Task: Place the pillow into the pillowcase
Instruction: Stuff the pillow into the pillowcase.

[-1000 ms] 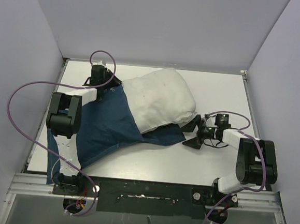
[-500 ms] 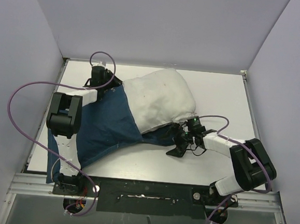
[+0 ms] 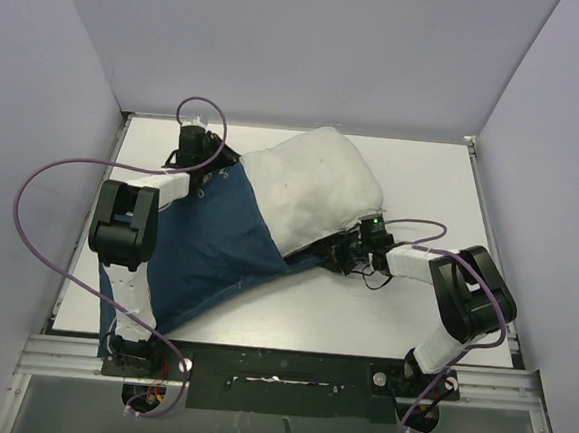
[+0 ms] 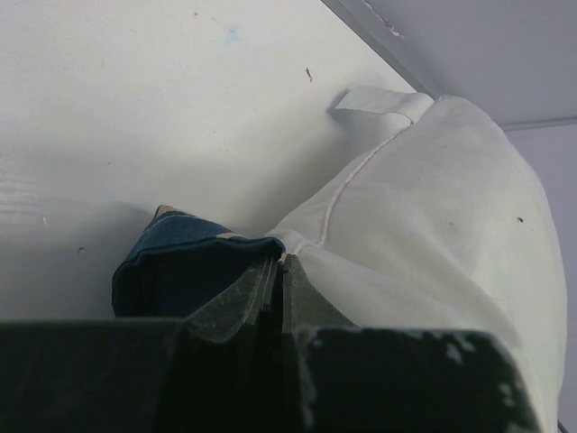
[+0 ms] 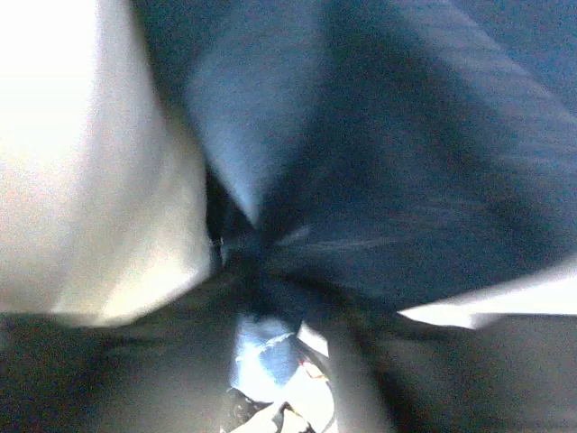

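The white pillow point(image 3: 312, 183) lies at the back of the table with its left end inside the mouth of the navy pillowcase point(image 3: 207, 250). My left gripper point(image 3: 199, 162) is shut on the pillowcase's far hem; in the left wrist view that gripper point(image 4: 281, 263) pinches the blue hem point(image 4: 180, 257) right beside the pillow point(image 4: 433, 207). My right gripper point(image 3: 347, 253) is at the pillowcase's near right corner, under the pillow's edge. The right wrist view is blurred: navy pillowcase fabric point(image 5: 379, 171) puckers to a point between that gripper's point(image 5: 242, 257) fingers, with the pillow point(image 5: 81, 153) on the left.
White walls close in the table point(image 3: 412, 316) on the left, back and right. A purple cable point(image 3: 29, 206) loops out from the left arm. The rail with both arm bases point(image 3: 277, 371) runs along the near edge.
My right arm has reached left, from beside the pillow to the pillowcase's near right corner, and its jaws have closed in on the fabric. The left gripper has kept its hold.
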Motion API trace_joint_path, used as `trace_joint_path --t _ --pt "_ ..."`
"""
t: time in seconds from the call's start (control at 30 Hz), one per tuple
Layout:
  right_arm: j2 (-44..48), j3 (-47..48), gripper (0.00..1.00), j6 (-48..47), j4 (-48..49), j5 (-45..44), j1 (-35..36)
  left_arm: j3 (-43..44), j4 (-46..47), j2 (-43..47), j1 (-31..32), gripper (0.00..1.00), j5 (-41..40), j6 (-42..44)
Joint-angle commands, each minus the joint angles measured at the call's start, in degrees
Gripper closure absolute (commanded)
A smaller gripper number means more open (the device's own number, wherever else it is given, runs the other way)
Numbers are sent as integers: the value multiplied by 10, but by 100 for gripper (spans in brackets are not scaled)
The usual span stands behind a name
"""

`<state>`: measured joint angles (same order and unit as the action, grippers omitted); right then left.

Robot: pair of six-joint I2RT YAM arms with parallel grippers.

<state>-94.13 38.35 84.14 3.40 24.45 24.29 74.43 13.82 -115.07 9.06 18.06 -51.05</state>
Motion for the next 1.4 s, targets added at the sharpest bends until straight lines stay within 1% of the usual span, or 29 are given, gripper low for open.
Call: trace_joint_path --t 0.0,0.17,0.23,0.3,0.37,0.47,0.6,0.73,0.83,0.93,1.03,1.07,1.13,1.2,1.23,1.27,1.3,1.33,1.37 --pt "3 -13 100 -11 1 -48 -62 8 13 56 10 100 12 -3" --pt "34 -34 100 -43 22 -45 -100 21 23 47 19 100 21 4" --pt "48 -31 100 -64 40 -38 -107 31 46 38 24 100 41 8" --pt "64 -27 100 -110 85 -22 -122 44 84 25 26 100 72 1" --pt "87 -3 100 -176 110 -2 -143 64 113 9 29 100 100 -7" --pt "118 65 100 -309 93 11 -158 104 159 -10 33 100 133 -23" --pt "148 157 100 -520 96 3 -156 184 207 -43 37 100 182 -46" --pt "159 251 100 -669 129 20 -147 257 256 -62 41 100 220 -60" --pt "166 306 100 -778 156 43 -128 297 297 -65 42 100 224 -62" --pt "165 369 100 -872 177 75 -108 315 343 -55 38 100 203 -59" --pt "163 434 100 -895 177 115 -110 310 372 -32 30 100 162 -58" --pt "165 454 100 -894 172 127 -113 307 368 -22 27 100 145 -57" --pt "167 494 100 -872 129 132 -120 306 315 3 17 100 99 -48" --pt "172 506 100 -816 96 152 -125 308 186 27 6 100 19 -45" --pt "179 504 100 -789 74 174 -112 315 137 33 2 100 -20 -42" --pt "193 495 100 -790 37 186 -78 332 97 33 -4 100 -44 -38" --pt "214 480 100 -828 3 176 -19 357 67 27 -8 100 -55 -41" --pt "238 454 100 -868 -4 148 51 386 44 19 -11 100 -54 -43" --pt "250 439 100 -876 12 116 70 420 18 9 -12 100 -49 -41"
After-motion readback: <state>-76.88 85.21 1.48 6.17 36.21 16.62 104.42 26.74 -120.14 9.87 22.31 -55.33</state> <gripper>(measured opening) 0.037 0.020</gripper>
